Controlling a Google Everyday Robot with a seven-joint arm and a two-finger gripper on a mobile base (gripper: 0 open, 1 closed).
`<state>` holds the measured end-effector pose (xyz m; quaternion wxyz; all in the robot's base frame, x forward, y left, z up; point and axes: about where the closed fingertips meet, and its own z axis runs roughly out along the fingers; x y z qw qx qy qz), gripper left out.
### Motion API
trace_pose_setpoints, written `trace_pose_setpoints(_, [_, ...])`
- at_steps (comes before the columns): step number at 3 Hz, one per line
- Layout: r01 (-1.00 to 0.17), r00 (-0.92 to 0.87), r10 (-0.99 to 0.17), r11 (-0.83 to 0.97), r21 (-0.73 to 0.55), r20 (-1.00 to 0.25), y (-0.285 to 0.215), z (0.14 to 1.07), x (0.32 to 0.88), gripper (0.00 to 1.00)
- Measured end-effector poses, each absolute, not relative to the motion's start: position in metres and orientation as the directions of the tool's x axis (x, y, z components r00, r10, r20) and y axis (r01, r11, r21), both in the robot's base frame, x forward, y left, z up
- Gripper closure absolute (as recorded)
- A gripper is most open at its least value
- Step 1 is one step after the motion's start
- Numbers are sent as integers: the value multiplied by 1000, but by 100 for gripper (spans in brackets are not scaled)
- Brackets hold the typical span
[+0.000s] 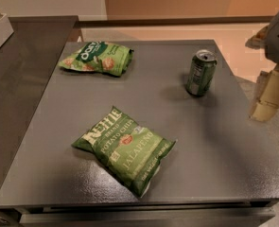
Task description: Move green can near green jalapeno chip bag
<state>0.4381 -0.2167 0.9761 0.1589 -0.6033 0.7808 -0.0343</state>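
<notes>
Upright dark green metal can (201, 73) near far right corner, crinkly green jalapeno chip bag (125, 149) by front edge, gripper (267, 100) off right edge, open and empty.

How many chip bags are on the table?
2. The jalapeno bag lies near the front, the lighter bag at the back left. None seems hidden. The claw is beyond the table on the right.

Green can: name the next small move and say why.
Probably bring the hand over toward the green can: the hand hangs beyond the right edge of the table, and the can stands upright, untouched, apart from the green jalapeno chip bag.
</notes>
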Motion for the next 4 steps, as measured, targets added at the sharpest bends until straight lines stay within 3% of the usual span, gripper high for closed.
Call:
trace_pose_setpoints(2, [-931, -222, -953, 270, -245, -207, -217, 976, 438, 0])
trace_pose_setpoints(4, [-890, -296, -913, 370, -267, -282, -225, 968, 479, 0])
